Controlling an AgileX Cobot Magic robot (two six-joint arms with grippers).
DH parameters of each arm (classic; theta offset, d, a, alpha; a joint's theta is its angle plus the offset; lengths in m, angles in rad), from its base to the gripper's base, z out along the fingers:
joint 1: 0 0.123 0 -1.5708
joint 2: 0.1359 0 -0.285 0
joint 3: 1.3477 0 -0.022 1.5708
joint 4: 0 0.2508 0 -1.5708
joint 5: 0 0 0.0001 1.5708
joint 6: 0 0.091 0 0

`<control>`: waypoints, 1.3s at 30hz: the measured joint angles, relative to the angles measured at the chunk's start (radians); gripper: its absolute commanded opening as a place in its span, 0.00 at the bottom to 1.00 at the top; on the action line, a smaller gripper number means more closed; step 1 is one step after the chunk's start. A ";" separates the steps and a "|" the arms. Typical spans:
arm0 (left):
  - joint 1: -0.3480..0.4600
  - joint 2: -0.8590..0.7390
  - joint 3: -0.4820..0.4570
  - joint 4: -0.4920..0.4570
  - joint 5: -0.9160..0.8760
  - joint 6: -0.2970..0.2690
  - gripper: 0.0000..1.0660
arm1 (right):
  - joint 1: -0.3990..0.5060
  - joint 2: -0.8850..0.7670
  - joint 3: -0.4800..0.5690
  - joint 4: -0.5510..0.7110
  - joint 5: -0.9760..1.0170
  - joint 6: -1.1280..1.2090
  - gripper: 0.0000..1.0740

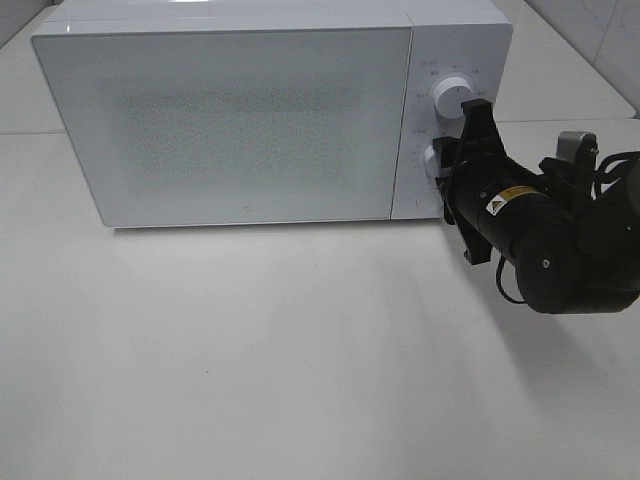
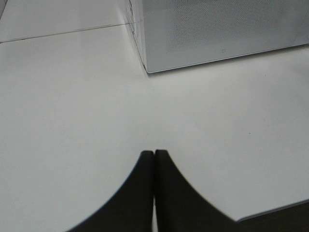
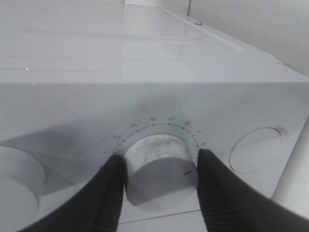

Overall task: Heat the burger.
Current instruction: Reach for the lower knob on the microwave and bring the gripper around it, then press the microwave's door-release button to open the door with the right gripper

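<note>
R tool [image 3: 160, 163] is being clamped on the lower dial [image 3: 157, 175] of the microwave [image 1: 270, 14]; L tool [image 2: 154, 153] is being held shut above the worktop [image 2: 72, 96]. Burger is not being shown (door [image 1: 240, 120] shut, presumably inside). Risk: pads [image 3: 114, 180] slipping on the smooth dial, or over-rotation causing overheating.
</note>
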 measured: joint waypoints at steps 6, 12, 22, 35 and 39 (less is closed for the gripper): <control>0.000 0.000 0.000 0.000 0.000 0.000 0.00 | 0.000 0.000 0.000 -0.001 0.000 0.052 0.01; 0.000 0.000 0.000 0.000 0.000 0.000 0.00 | 0.000 0.000 0.000 -0.001 0.000 0.054 0.21; 0.000 0.000 0.000 0.000 0.000 0.000 0.00 | 0.004 0.000 0.001 -0.027 -0.016 0.071 0.63; 0.000 0.000 0.000 0.000 0.000 0.000 0.00 | -0.001 -0.016 0.126 -0.189 -0.052 0.046 0.62; 0.000 0.000 0.000 0.000 0.000 0.000 0.00 | -0.001 -0.037 0.144 -0.246 -0.051 -0.022 0.62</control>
